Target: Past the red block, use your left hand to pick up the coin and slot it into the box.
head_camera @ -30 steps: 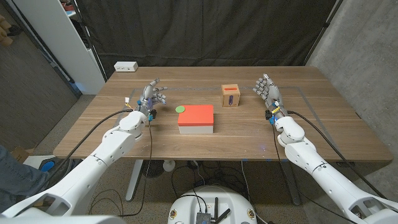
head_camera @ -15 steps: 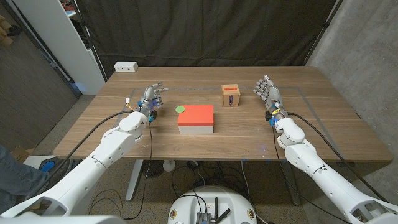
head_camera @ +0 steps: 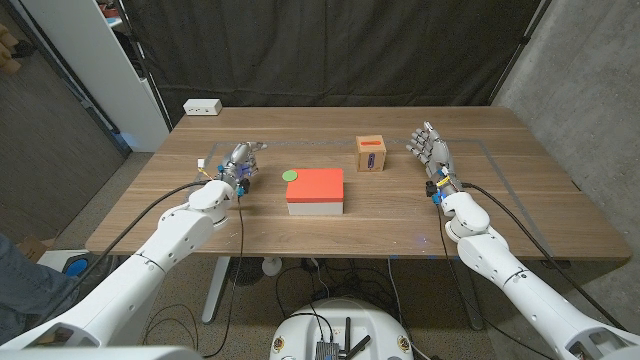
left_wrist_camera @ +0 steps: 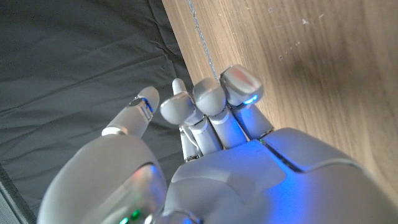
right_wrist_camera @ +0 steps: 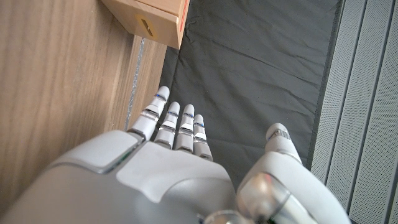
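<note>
Left fingers (left_wrist_camera: 239,87): curling inward with nothing between them, the thumb standing apart.
Left hand (head_camera: 241,158): hovering above the surface (head_camera: 200,220), to the left of the red block (head_camera: 316,189).
Right fingers (right_wrist_camera: 175,118): held straight and spread, holding nothing.
Right hand (head_camera: 431,150): held about level above the surface on the far right of the red block, just right of the box (head_camera: 371,154) and apart from it.
Coin (head_camera: 290,175): a green disc lying flat on top of the red block, at its far left corner.
Red block: sitting near the middle of the surface, red on top with pale sides.
Box: a small wooden cube standing beyond the red block's right end, its slot facing up.
White power strip (head_camera: 202,106): lying at the far left corner, well away from the red block.
</note>
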### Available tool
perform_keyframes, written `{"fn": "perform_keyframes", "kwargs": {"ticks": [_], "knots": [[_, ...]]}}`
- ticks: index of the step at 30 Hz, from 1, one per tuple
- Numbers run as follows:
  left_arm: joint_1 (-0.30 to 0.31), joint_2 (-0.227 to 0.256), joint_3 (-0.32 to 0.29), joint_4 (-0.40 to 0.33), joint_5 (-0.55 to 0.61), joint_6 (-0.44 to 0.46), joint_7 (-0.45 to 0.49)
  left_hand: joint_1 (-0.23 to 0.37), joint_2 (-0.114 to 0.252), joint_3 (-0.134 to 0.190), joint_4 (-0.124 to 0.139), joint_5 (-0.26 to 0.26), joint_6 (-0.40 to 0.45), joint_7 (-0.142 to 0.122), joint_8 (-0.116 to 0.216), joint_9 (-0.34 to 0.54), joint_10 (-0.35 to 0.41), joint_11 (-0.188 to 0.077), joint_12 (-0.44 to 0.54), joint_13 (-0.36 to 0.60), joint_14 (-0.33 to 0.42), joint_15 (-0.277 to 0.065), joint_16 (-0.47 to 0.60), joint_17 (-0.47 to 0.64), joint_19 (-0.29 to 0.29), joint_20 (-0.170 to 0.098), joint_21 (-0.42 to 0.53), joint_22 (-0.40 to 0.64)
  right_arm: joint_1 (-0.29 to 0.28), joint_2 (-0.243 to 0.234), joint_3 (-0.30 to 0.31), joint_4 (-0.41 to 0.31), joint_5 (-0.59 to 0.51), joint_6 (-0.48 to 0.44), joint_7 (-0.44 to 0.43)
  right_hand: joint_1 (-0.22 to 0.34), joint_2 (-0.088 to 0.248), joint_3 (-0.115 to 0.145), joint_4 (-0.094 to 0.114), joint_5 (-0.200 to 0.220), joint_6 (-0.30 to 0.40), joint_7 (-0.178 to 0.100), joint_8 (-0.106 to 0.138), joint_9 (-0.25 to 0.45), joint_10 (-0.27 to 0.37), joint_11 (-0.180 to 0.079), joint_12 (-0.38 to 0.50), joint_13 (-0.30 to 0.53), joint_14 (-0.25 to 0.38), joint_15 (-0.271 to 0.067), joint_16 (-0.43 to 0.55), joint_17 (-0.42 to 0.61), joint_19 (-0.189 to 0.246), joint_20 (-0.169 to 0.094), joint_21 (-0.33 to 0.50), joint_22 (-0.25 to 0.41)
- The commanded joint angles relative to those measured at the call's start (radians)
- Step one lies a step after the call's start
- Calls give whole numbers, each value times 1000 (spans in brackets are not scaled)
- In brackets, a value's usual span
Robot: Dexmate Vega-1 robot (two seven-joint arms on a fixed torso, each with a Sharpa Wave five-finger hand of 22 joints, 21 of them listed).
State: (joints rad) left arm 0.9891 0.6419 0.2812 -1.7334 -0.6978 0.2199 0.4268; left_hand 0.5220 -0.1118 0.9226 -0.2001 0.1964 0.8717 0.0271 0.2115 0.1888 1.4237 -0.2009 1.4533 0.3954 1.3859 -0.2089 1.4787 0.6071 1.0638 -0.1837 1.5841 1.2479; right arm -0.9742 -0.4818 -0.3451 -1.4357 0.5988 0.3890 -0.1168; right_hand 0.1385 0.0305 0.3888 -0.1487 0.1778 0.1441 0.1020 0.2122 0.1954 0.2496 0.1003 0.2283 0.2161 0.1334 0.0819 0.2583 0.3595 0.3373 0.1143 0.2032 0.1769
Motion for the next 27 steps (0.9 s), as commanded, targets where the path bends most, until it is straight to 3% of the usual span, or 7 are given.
{"fn": "perform_keyframes", "kwargs": {"ticks": [1,6,15,27], "knots": [[3,47,-28,-83,-79,148,32,60,-9,-24,3,5,12,-13,10,6,6,-4,22,-4,9,1,20,-4,18,-25,8,1,-12,-10,0,-22,-14,-12,-14,12,1,-1,-1,-1,8,-6,-3,-1,3,2,-1,3,-1,3,-4,4,-3,-7,-2,3],[9,65,-49,-98,-132,188,21,118,-26,-57,8,2,17,-26,29,28,2,-3,41,-16,9,2,33,-17,22,-25,7,2,-14,-11,-3,-26,-20,-14,-17,13,1,-1,-1,-1,9,-5,-3,-1,4,1,-2,3,-1,0,-4,4,-3,-8,-2,3],[14,105,-88,-112,-249,273,-3,132,-44,-94,17,2,-36,-34,37,55,4,-3,70,-15,10,1,44,-24,11,-26,2,2,-28,-20,-5,-51,-34,-25,-35,14,2,-1,-1,-1,10,-5,-3,-1,4,4,-3,3,0,2,-5,4,-6,-10,-3,3],[44,157,-129,-158,-337,319,13,146,-25,-114,25,4,-48,-32,76,92,-3,-3,73,-40,9,1,49,-40,1,-27,-8,-2,-16,-20,-8,-34,-37,-16,-17,16,2,-1,-1,-1,15,-4,-2,-1,7,5,-3,3,1,3,-5,4,-7,-11,-3,3]]}}
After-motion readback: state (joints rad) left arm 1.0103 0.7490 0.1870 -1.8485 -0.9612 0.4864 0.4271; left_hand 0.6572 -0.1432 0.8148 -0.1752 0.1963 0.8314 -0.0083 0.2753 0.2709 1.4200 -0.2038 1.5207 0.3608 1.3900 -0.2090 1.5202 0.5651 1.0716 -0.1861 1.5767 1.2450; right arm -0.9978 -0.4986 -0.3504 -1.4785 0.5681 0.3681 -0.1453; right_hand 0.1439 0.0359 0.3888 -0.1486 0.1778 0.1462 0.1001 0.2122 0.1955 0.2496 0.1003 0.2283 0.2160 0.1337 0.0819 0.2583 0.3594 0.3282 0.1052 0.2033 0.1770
